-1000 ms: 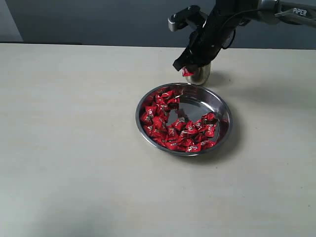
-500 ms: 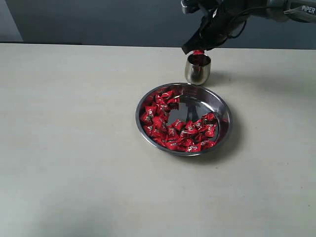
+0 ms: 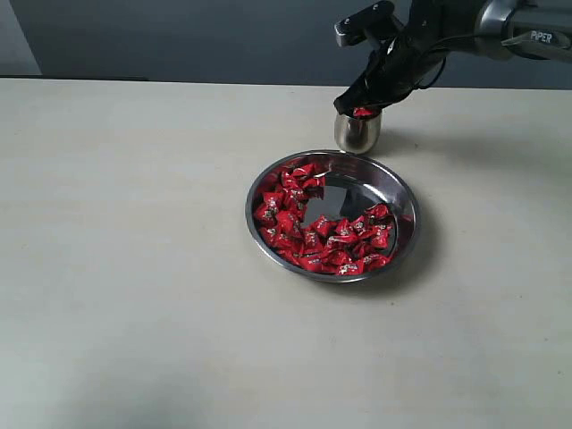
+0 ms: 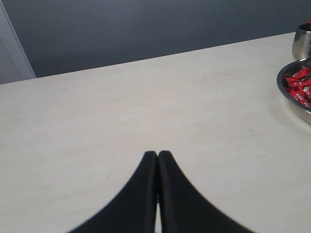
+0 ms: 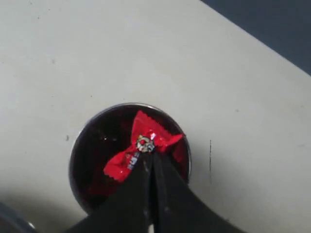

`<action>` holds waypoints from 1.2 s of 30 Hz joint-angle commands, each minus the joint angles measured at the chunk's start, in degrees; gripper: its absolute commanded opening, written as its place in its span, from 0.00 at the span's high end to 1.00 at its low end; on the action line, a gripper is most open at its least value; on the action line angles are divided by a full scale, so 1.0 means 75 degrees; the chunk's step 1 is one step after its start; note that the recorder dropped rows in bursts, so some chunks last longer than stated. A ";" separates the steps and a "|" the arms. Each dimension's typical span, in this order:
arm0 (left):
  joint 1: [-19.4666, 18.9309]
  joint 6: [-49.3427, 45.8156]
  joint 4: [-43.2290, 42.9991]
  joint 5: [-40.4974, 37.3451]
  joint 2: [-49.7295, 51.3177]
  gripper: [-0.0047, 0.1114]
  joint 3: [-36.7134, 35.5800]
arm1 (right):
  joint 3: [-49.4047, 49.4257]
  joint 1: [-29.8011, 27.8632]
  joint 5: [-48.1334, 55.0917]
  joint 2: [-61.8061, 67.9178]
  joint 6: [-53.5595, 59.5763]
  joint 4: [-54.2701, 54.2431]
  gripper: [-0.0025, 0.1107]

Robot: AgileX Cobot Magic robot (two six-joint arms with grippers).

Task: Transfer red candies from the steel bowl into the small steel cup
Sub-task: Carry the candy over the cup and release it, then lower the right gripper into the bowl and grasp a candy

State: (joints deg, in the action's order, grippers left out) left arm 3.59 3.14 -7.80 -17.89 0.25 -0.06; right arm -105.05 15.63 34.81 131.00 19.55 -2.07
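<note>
Your right gripper [image 5: 149,158] pinches one red candy [image 5: 158,135] directly over the mouth of the small steel cup [image 5: 95,133], placed so it should drop inside. The remaining red candies [image 3: 313,237] lie in the steel bowl [image 3: 249,211] just beside. Your left gripper [image 4: 158,156] hangs well apart, fingers pressed together, empty.

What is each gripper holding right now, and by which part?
The right gripper pinches one red candy near its wrapper's middle, at the mouth of the small steel cup. The left gripper is shut on nothing.
</note>
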 commanded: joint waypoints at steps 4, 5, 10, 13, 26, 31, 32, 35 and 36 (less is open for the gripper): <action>0.0080 0.0042 0.0003 0.0027 -0.0033 0.96 0.0008 | 0.0016 -0.0038 -0.0103 -0.0048 -0.0021 -0.0207 0.76; 0.0080 0.0042 0.0003 0.0027 -0.0033 0.96 0.0008 | 0.0016 -0.0038 -0.0086 -0.0048 -0.0021 -0.0279 0.76; 0.0080 0.0042 0.0003 0.0027 -0.0033 0.96 0.0008 | 0.0016 -0.0038 0.0688 -0.0382 -0.0021 -0.0423 0.76; 0.0080 0.0042 0.0003 0.0027 -0.0033 0.96 0.0008 | 0.0016 -0.0023 0.1368 -0.0691 0.0012 -0.0436 0.76; 0.0080 0.0042 0.0003 0.0027 -0.0033 0.96 0.0008 | 0.0016 -0.0023 0.4686 -0.0779 0.1707 -0.2222 0.76; 0.0080 0.0042 0.0003 0.0027 -0.0033 0.96 0.0008 | 0.0133 -0.0023 0.4686 -0.0398 0.1716 -0.2164 0.76; 0.0080 0.0042 0.0003 0.0027 -0.0033 0.96 0.0008 | 0.0193 -0.0023 0.4686 -0.0348 0.1716 -0.2164 0.76; 0.0080 0.0042 0.0003 0.0027 -0.0033 0.96 0.0008 | 0.0474 -0.0023 0.4686 -0.0284 0.1731 -0.2147 0.74; 0.0080 0.0042 0.0003 0.0027 -0.0033 0.96 0.0008 | 0.0548 -0.0023 0.4686 -0.0284 0.1731 -0.2112 0.70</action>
State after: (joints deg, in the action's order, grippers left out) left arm 3.59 3.14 -7.80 -17.89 0.25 -0.06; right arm -102.39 15.63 69.75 128.69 31.92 -18.34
